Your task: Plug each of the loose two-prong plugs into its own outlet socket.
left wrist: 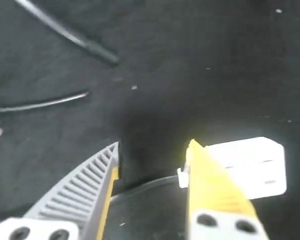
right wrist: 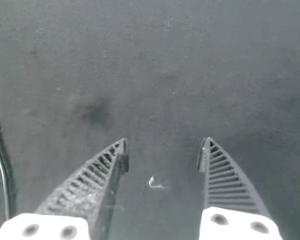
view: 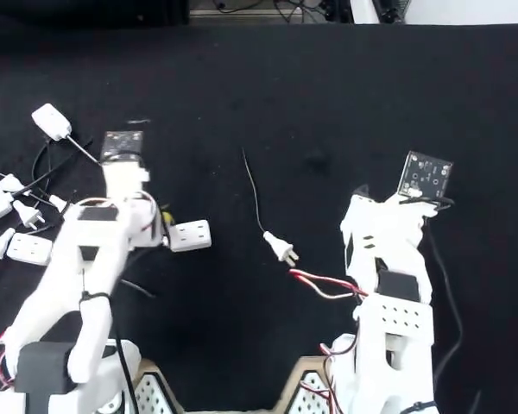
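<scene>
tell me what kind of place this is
Probably a robotics test bench: a black cloth-covered table, a white plastic left arm and right arm, plus a white two-prong plug and white rectangular outlet socket.

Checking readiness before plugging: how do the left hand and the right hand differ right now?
The left hand is partly yellow, the right hand all grey. The left hand sits beside a white outlet block; the right hand is over black cloth. Both are open and hold nothing.
</scene>
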Available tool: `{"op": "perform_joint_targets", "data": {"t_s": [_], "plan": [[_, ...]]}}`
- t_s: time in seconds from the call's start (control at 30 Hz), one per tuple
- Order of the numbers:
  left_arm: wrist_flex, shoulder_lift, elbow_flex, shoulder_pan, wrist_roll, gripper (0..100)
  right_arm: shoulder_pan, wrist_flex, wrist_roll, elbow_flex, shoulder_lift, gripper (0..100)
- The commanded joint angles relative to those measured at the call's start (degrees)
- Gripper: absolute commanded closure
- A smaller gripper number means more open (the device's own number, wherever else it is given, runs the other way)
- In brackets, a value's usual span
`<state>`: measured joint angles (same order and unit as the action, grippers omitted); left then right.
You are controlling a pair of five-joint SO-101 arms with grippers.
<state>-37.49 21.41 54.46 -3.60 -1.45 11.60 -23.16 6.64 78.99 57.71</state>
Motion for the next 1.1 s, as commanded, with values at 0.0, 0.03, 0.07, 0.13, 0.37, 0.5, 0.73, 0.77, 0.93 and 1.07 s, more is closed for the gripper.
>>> {"op": "perform_joint_targets", "data": {"t_s": [0.0,0.03,0.07,0.13,0.37,0.5,0.73,0.77,0.93,1.07], "plan": [[1.9,1.1,0.6,4.0,0.6,78,-4.0,1.6,-0.1,-0.4,2.0,77.6],[1.8,1.2,0.6,4.2,0.6,78,-5.0,1.6,-0.1,-0.4,2.0,77.6],[1.8,1.6,0.7,4.2,0.6,78,-5.8,1.4,-0.1,-0.4,2.0,77.6],[1.8,1.7,0.6,3.7,0.7,78,-7.0,1.2,-0.1,-0.3,1.9,77.6],[0.1,4.7,0.1,2.2,0.8,78,-16.2,1.1,-6.3,1.2,1.6,77.6],[-2.7,11.6,1.5,-1.6,5.0,78,-24.1,1.5,-13.2,3.0,1.6,77.6],[-2.6,23.6,8.7,-2.6,6.2,78,-27.9,0.9,-14.9,3.4,1.5,77.6],[-2.6,25.1,9.5,-2.6,6.2,78,-28.0,0.0,-14.9,3.1,1.5,77.6],[-2.5,29.8,12.1,-2.6,6.1,78,-28.1,-7.0,-14.9,-0.8,0.0,77.7],[0.8,30.2,14.7,-2.6,6.2,78,-28.4,-8.6,-14.9,-5.3,-8.5,77.7]]}}
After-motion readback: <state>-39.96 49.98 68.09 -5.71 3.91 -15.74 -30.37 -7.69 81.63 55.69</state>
